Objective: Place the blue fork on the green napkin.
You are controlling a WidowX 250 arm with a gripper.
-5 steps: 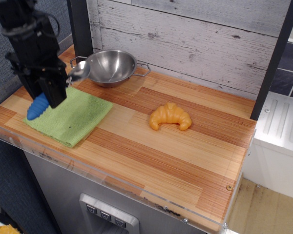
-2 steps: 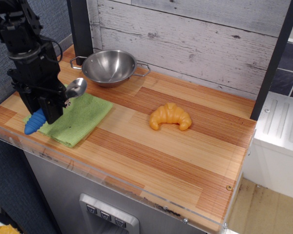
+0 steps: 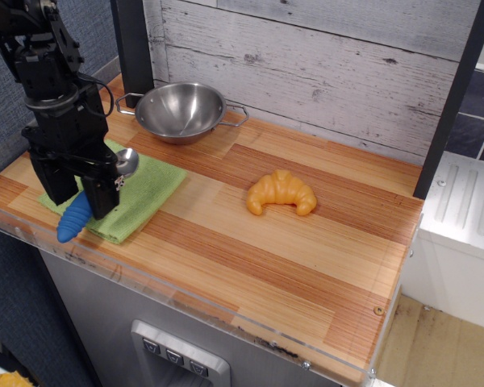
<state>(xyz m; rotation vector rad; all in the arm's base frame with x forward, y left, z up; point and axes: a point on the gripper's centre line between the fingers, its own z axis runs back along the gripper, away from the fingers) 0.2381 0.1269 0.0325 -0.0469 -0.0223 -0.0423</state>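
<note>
The blue fork, with a ribbed blue handle (image 3: 73,219) and a round silver head (image 3: 127,161), lies slanted across the green napkin (image 3: 149,189) at the counter's left front. Its handle end sticks out past the napkin's front-left edge. My gripper (image 3: 79,197) stands low over the napkin with its two black fingers spread apart on either side of the fork's middle. The jaws look open and no longer squeeze the fork. Much of the napkin's left part is hidden behind the gripper.
A steel two-handled bowl (image 3: 181,109) stands behind the napkin by the wooden back wall. An orange toy croissant (image 3: 281,193) lies mid-counter. The counter's front edge with a clear strip (image 3: 145,282) runs just below the fork handle.
The gripper came down and toward the front edge with the fork. The fork dropped onto the napkin. The fingers have spread apart.
</note>
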